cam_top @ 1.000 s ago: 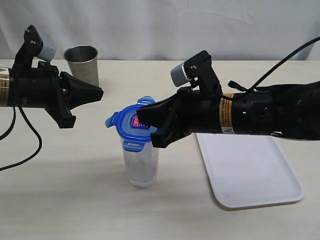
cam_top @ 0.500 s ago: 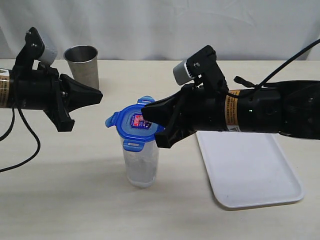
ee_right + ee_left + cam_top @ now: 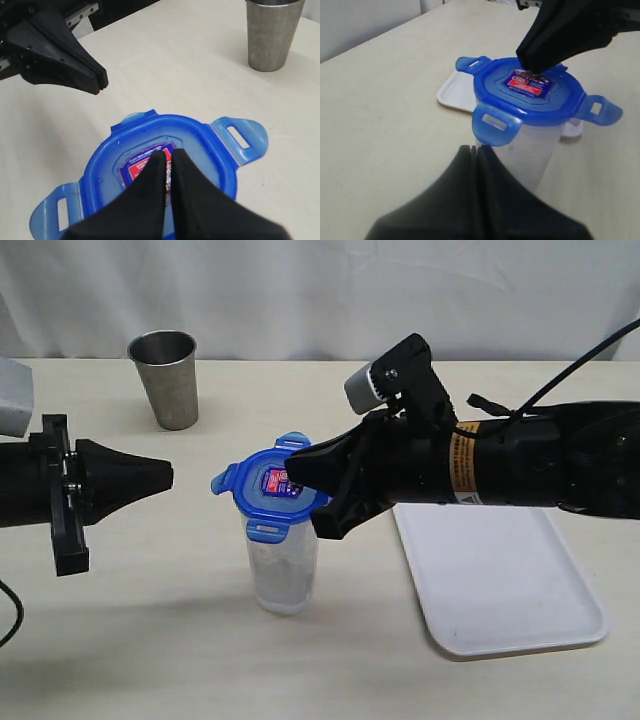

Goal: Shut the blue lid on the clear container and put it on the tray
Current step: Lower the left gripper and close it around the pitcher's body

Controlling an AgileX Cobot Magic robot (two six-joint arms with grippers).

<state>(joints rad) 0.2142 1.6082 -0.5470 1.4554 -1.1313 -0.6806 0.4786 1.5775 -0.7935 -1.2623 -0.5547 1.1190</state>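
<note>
The blue lid [image 3: 268, 490] [image 3: 530, 95] [image 3: 165, 165] rests on top of the clear container [image 3: 282, 568] [image 3: 532, 150], which stands upright on the table left of the tray [image 3: 505, 575]. Its four flaps stick outward. My right gripper [image 3: 292, 471] [image 3: 168, 154] is shut, its tip over the lid's sticker; whether it touches is unclear. My left gripper [image 3: 166, 476] [image 3: 476, 149] is shut and empty, level with the lid and well to its left, pointing at the container.
A shiny steel cup [image 3: 165, 378] [image 3: 272, 32] stands at the back left of the table. The white tray [image 3: 457, 92] lies flat, right of the container, under my right arm.
My left arm has dropped lower and drawn back to the left, away from the lid. My right gripper has pulled back slightly, uncovering the sticker. The lid and container have not moved.
</note>
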